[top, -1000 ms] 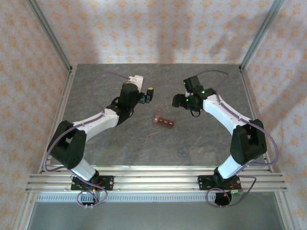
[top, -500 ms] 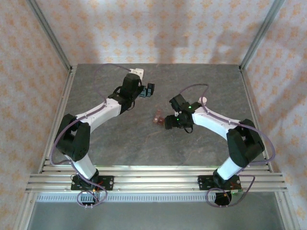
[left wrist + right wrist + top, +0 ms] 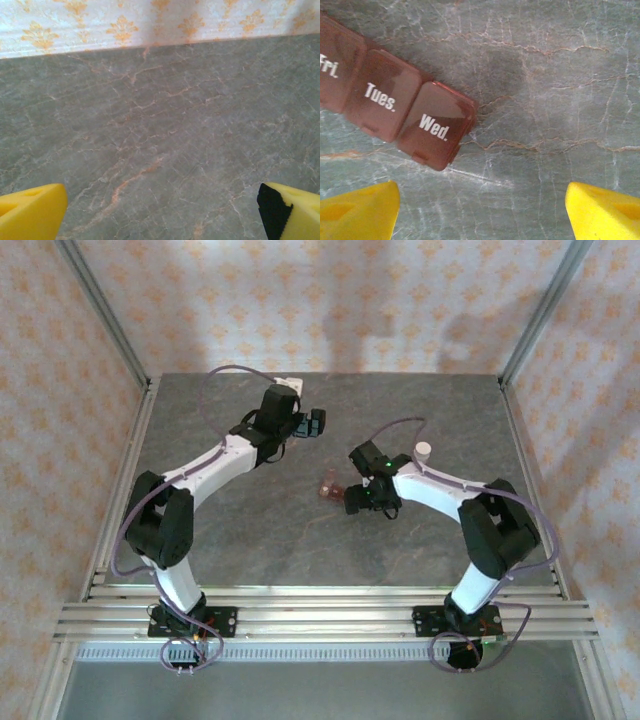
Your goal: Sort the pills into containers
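Containers [image 3: 385,107] lie diag. in rt wrist view (Wed. end lower-right).

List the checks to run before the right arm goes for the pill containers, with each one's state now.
1. Right gripper open: ok, fingers spread wide.
2. Containers centred between its fingers: not ok, they lie off to the upper left.
3. Lids open for pills: not ok, Fri., Tues. and Wed. are shut.
4. Left gripper open, nothing in it: ok.
5. Bottle upright: ok.
6. Where the pills are: cannot tell.
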You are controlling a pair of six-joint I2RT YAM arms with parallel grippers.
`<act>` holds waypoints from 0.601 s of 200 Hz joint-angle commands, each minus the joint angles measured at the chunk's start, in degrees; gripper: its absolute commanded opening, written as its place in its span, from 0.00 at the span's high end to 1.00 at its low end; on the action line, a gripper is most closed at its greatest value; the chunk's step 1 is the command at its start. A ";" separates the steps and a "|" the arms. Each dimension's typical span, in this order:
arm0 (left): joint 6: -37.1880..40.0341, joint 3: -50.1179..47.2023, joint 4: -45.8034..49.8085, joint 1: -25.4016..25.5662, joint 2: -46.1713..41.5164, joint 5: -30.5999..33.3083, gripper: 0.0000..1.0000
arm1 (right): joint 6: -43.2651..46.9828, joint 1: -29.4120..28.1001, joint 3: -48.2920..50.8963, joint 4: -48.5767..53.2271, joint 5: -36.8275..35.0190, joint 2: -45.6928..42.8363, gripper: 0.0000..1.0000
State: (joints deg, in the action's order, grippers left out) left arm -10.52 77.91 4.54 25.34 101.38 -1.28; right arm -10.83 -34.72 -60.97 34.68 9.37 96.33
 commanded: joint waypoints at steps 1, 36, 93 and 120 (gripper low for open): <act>-1.80 1.94 3.73 -0.62 1.68 -2.68 0.00 | 1.16 -0.37 -1.24 0.30 -4.13 1.27 0.14; -2.99 1.90 3.46 -0.65 2.90 -4.83 0.00 | 1.77 -0.35 -2.58 0.66 -8.47 2.86 0.15; -4.72 0.36 2.02 -0.70 3.13 -6.14 0.01 | 3.27 0.59 -5.99 2.19 -8.50 4.34 0.15; -3.50 0.33 3.65 -0.71 3.19 -6.75 0.06 | 4.38 0.78 -5.82 3.60 -3.73 0.97 0.15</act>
State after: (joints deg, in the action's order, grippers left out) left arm -14.09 78.28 6.70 25.34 104.47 -6.90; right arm -8.21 -34.44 -65.63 35.16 2.85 100.36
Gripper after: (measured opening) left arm 0.966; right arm 0.852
